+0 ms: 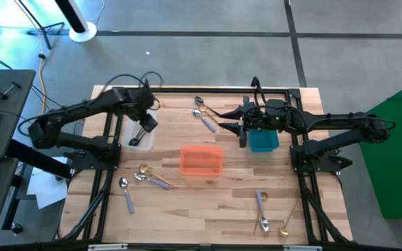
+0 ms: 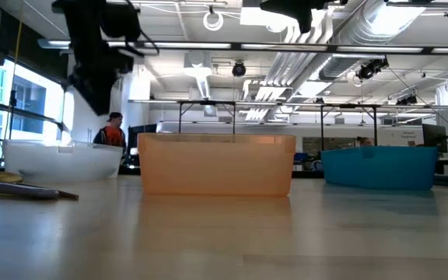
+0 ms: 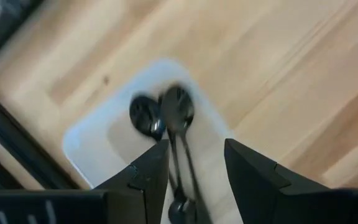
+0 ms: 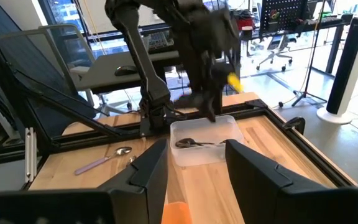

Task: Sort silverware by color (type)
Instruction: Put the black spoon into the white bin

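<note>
Although three glossy black spoons (image 3: 166, 115) already lie in the clear bin (image 1: 142, 137), well left of the orange bin (image 1: 201, 160), most of the sorting looks undone. Above that clear bin hangs the left gripper (image 1: 146, 123), its fingers (image 3: 148, 177) apart and holding nothing, which suggests a black spoon has just been delivered. Near the orange bin's lower left corner, on the bare worktop (image 1: 215, 202), lie a lavender-handled spoon (image 1: 126, 192) and a gold spoon (image 1: 144, 171) tangled with another lavender-handled one. The orange bin itself looks empty. Beyond its upper edge, another silver spoon with a pale handle, a gold one and a black one wait near the worktop's far rail. To the right of the orange bin, the right gripper (image 1: 241, 132) hovers just beside the teal bin (image 1: 263, 141), fingers (image 4: 151, 174) parted and empty; what that bin holds cannot be made out. Below and right of the orange bin lie one more lavender-handled spoon (image 1: 261, 209) and two gold ones (image 1: 289, 219).
</note>
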Robot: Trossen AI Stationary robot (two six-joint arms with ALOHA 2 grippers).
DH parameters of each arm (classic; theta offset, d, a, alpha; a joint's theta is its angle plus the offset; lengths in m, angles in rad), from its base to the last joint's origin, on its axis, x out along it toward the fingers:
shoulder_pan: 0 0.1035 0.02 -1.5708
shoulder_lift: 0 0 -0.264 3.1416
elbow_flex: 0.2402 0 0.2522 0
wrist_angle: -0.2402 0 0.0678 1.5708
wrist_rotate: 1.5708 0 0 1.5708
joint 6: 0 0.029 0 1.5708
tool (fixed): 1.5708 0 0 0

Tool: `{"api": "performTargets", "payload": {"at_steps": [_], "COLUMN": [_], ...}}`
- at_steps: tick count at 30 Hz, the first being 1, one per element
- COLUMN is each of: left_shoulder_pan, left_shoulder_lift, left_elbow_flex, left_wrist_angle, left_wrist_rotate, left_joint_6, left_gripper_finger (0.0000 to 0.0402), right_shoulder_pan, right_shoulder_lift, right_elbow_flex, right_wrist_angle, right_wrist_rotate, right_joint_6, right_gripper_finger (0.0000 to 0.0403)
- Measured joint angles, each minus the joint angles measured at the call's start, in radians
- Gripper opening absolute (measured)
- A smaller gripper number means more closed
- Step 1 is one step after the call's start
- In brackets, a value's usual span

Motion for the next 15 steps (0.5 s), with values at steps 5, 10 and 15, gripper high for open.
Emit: {"api": "performTargets", "payload": {"at_steps": [5,10,15], "left_shoulder_pan": [-0.035,-0.102,-0.177], "left_shoulder_lift": [-0.183,-0.337,-0.405], "left_elbow_flex": [0.012,0.013,0.014], "left_wrist_angle": [0.172,0.453,0.711], "left_wrist_rotate": [0.039,0.051,0.093], "left_joint_6": [-0.018,-0.030,0.052], "left_gripper_finger": [0.0146,0.0146,0.0146], "right_shoulder_pan": [0.000,0.000,0.000], "right_shoulder_lift": [0.000,0.000,0.000], "right_elbow_flex": [0.000,0.000,0.000], "right_wrist_angle": [0.000,0.001,0.002], "right_wrist_rotate": [0.001,0.004,0.004], "right_joint_6": [-0.006,-0.006,-0.006], "right_gripper_finger": [0.0146,0.0146,0.0146]}}
